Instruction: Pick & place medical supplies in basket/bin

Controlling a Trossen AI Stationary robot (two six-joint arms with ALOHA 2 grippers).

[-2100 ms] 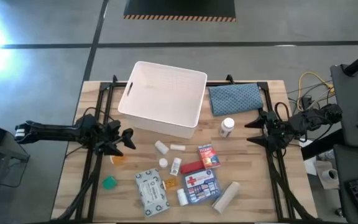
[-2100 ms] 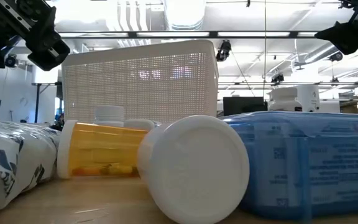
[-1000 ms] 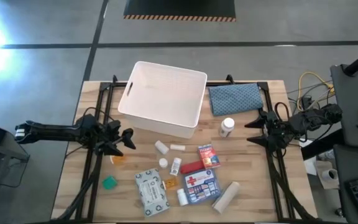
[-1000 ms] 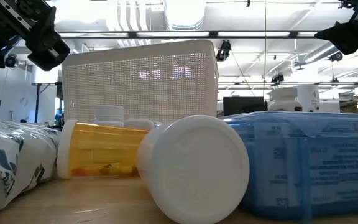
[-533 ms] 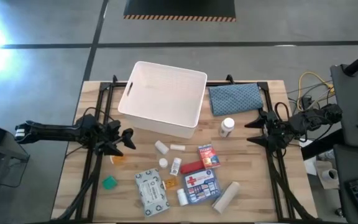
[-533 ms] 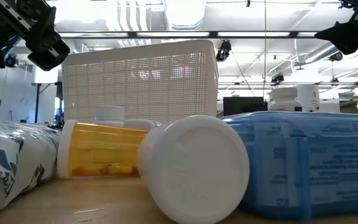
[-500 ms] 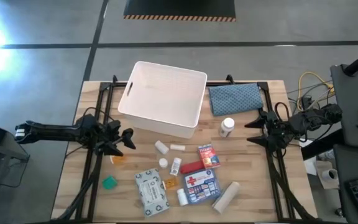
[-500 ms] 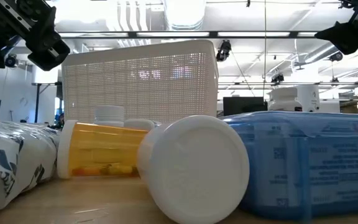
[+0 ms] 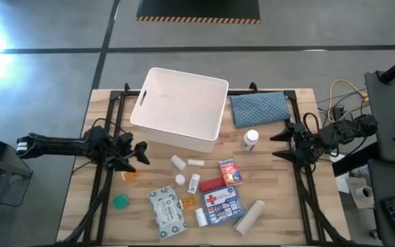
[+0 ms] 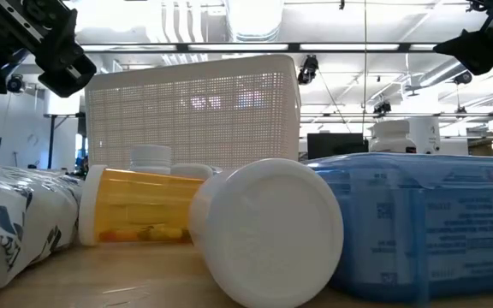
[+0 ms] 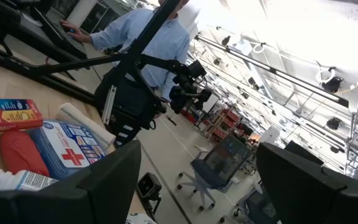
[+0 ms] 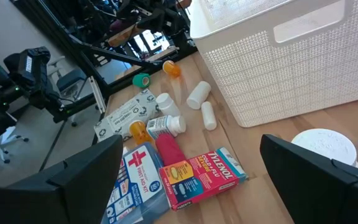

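Nothing's budged since the earlier frames: left gripper (image 9: 140, 152) and right gripper (image 9: 278, 145) both hang spread wide, holding nothing. White tub (image 9: 179, 108) sits behind the scattered supplies, first-aid pouch (image 9: 223, 204) included.

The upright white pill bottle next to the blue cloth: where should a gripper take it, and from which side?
Probably from above, closing across the body just under the cap. The white pill bottle stands upright, clear of the basket and just off the cloth. The right gripper, open, is nearest.
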